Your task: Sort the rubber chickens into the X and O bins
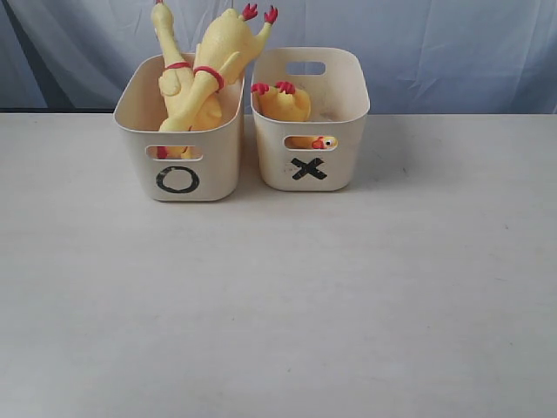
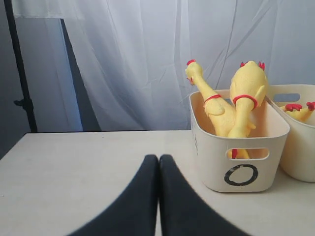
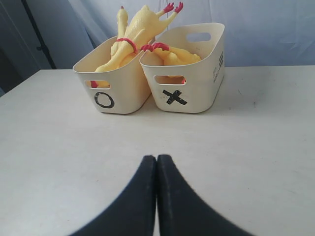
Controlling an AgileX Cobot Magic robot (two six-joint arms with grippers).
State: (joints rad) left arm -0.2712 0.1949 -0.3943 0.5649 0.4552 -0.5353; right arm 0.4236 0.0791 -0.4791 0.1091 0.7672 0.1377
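Sorting appears done — yellow rubber chickens (image 1: 209,61) in cream plastic O bin (image 1: 218,170), X bin (image 1: 348,157); left gripper (image 2: 158,157), right gripper (image 3: 156,158) pressed together, empty — nothing left to pick.

Illumination is bright, diffuse and even in all three views. The pale matte surface (image 1: 278,305) reads slightly washed out. The cream plastic tub marked X (image 1: 310,165) casts a faint, soft-edged shadow toward the surface's right edge. The black left end effector (image 2: 158,157) and black right end effector (image 3: 156,158) render slightly soft. The blue-grey fabric curtain (image 2: 147,59) looks dull.
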